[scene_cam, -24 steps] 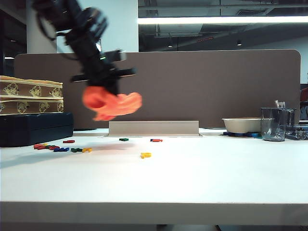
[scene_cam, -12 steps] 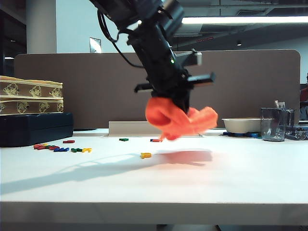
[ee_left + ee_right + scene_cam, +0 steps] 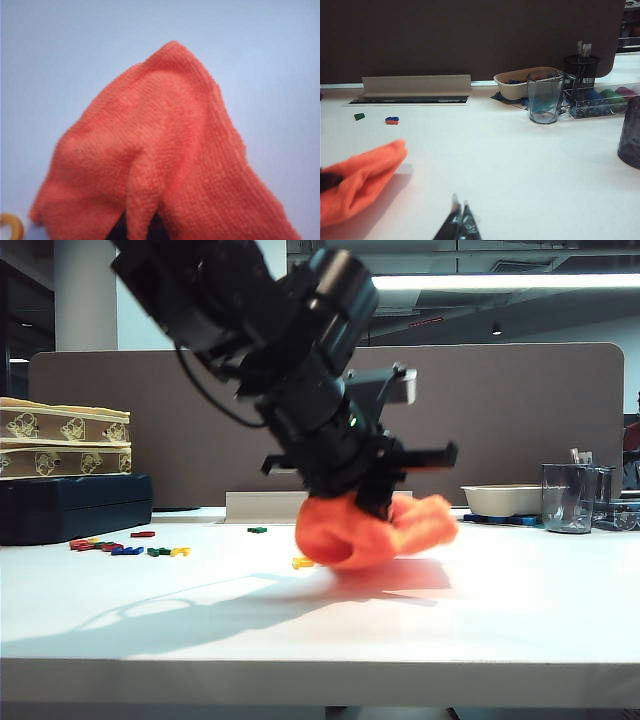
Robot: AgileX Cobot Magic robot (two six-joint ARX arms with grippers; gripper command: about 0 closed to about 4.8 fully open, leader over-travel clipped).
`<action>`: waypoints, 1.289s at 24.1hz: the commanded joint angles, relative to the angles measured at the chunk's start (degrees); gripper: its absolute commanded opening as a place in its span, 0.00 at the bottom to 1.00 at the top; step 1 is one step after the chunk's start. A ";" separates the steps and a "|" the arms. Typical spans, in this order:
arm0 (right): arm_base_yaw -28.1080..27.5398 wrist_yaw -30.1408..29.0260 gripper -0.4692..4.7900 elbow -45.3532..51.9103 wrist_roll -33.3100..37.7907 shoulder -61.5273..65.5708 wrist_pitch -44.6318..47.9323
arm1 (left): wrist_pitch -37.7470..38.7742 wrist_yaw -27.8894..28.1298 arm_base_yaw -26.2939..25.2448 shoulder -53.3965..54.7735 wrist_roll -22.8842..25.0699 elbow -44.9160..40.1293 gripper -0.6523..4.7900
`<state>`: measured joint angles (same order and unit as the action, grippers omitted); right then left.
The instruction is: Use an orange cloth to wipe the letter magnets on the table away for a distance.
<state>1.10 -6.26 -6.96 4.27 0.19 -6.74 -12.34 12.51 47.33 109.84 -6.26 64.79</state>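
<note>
The left tool (image 3: 372, 502), at the centre of the exterior frame, is clamped on the orange cloth (image 3: 372, 531), which touches the bench (image 3: 400, 630). Letter magnets (image 3: 128, 546) lie at middle left. The right tool (image 3: 460, 220) has its tips together, well above the bench.

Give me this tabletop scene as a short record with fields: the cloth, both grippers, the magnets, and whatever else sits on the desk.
cloth: orange cloth, bunched, resting on the table
left gripper: left gripper shut on the orange cloth, pointing down, mid table
right gripper: right gripper shut, holding nothing, well above the table
nearest magnet: yellow magnet just left of the cloth
other magnets: cluster of letter magnets at far left; green magnet behind
right side: clear cup, beige tray
left side: dark case under stacked boxes
</note>
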 commanded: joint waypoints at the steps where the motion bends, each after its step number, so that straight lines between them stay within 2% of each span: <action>1: 0.04 -0.31 0.09 -0.33 0.24 -0.20 0.94 | -5.03 0.37 -0.02 -0.28 -0.22 -2.54 0.11; 5: 0.04 -0.28 0.09 -0.33 0.24 -0.20 0.70 | -5.49 1.84 -0.79 -0.20 -0.26 -4.26 0.11; 8: 0.04 -0.31 0.09 -0.33 0.24 -0.20 0.57 | -5.77 2.16 -3.39 -0.22 -2.43 -5.92 0.11; 9: 0.04 -0.28 0.09 -0.33 0.24 -0.20 0.55 | -5.77 2.34 -5.27 -0.26 -3.58 -6.91 0.11; 14: 0.04 -0.28 0.09 -0.33 0.24 -0.20 0.52 | -4.94 2.27 -12.37 -0.42 -3.43 -8.13 0.11; 16: 0.02 -0.26 0.09 -0.33 0.24 -0.20 0.52 | -4.94 2.29 -15.06 -0.92 -2.93 -8.13 0.11; 20: 0.02 -0.09 0.09 -0.33 0.24 -0.20 0.44 | -4.85 2.27 -20.37 -2.29 1.53 -8.13 0.11; 23: 0.02 -0.07 0.09 -0.33 0.24 -0.20 0.28 | -3.39 2.29 -25.70 -3.21 1.81 -8.13 0.11; 31: 0.02 0.13 0.09 -0.33 0.22 -0.17 0.07 | -1.90 2.25 -34.10 -4.13 5.73 -8.13 0.11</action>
<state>1.13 -6.24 -6.96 4.27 0.19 -7.22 -13.85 14.59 13.91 106.54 -1.06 56.64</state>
